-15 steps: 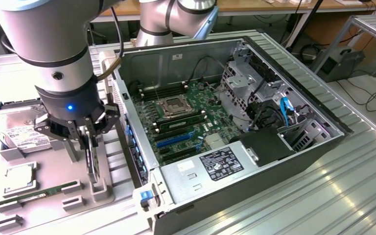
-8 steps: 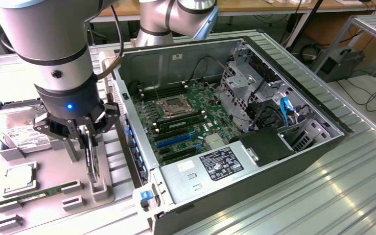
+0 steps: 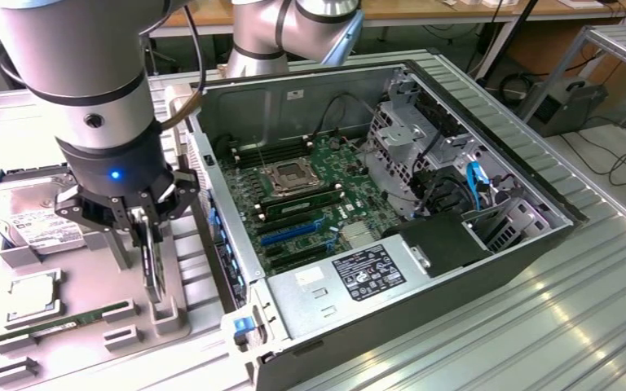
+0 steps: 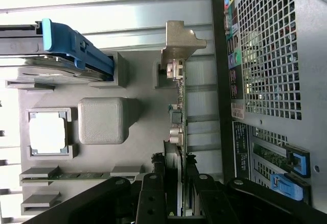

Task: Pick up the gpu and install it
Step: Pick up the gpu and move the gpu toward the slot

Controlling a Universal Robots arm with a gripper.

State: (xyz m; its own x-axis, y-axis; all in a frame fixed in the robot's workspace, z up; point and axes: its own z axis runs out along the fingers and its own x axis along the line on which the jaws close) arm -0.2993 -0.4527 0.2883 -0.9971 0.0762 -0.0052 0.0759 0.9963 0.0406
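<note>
Gpu, one, between two fingers

The case wall crowds the gpu on one side.

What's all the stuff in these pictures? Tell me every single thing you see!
computer case: one, black and silver, lying open on the exterior view's right.
circuit board: one, green, inside the case.
tray: one, grey, beside the case.
graphics card: one, dark with a silver end plate, held on edge above a tray holder.
hard drive: one, silver in a blue frame, on the tray.
processor chip: one, silver, in a tray pocket.
memory stick: one, green, on the tray.
robot arm: one, silver-grey, above the tray.
claw: one, black, straddling the graphics card.
</note>
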